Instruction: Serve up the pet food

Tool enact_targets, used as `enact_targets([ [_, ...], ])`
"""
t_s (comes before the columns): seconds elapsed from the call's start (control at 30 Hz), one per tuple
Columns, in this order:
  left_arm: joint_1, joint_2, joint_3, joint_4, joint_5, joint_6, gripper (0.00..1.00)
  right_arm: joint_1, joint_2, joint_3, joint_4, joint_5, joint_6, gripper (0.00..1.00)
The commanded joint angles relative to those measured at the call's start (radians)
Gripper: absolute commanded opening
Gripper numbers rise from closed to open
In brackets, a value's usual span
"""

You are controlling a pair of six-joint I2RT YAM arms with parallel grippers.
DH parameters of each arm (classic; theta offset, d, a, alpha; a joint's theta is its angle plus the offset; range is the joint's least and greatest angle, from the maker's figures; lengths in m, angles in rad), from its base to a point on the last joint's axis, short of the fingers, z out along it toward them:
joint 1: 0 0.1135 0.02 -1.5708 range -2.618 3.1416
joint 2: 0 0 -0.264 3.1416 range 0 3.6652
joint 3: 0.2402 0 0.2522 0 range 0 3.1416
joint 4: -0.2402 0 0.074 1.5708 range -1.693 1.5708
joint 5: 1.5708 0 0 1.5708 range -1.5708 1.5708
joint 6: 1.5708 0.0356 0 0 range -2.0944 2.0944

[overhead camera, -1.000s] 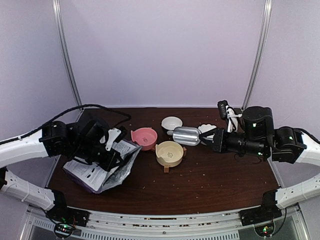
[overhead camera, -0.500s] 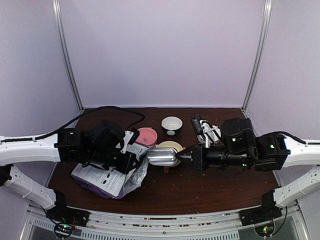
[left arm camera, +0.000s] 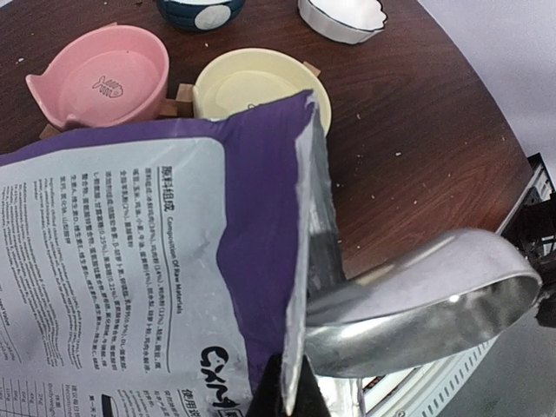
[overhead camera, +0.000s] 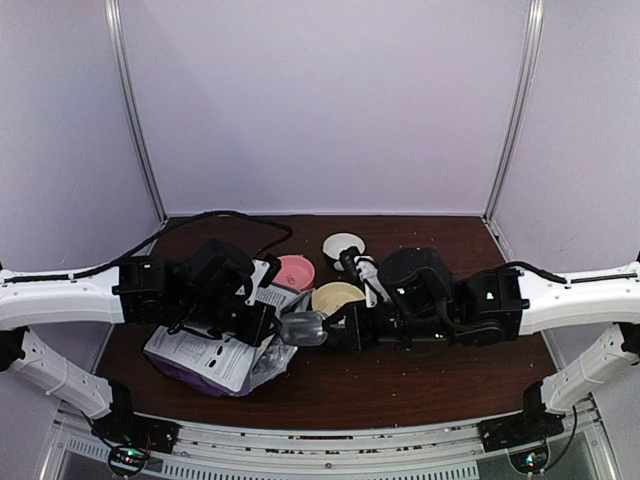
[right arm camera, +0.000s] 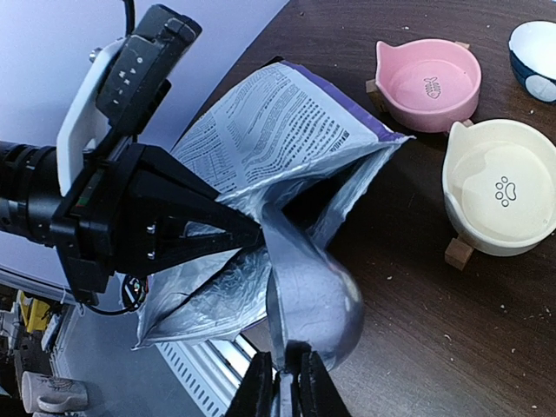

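At the bag mouth, scoop in right hand; left hand pinching rim

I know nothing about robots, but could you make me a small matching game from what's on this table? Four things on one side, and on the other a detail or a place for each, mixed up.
Things:
1. pink bowl
2. yellow bowl
3. scoop
4. bag

Details:
A. paw print drawn inside
B. gripped by its handle in the right gripper
C. fish drawn inside
D. pinched at its open mouth by the left gripper

Pairs: 1-C, 2-A, 3-B, 4-D
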Motion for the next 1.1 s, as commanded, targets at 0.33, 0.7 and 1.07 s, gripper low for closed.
enact_targets([
  [0.33,-0.02,-0.098,0.162,-0.069,-0.172,0.099,0.0,0.005,0.237,0.183,0.05,0.108,-0.002,0.0],
  [0.7,-0.02,-0.068,0.351,-0.23,-0.179,0.242,0.0,-0.004,0.239,0.199,-0.174,0.269,0.011,0.0],
  [1.07,-0.028,-0.028,0.272,0.125,0.102,0.192,0.32,-0.036,0.318,0.143,0.113,0.152,-0.06,0.0],
])
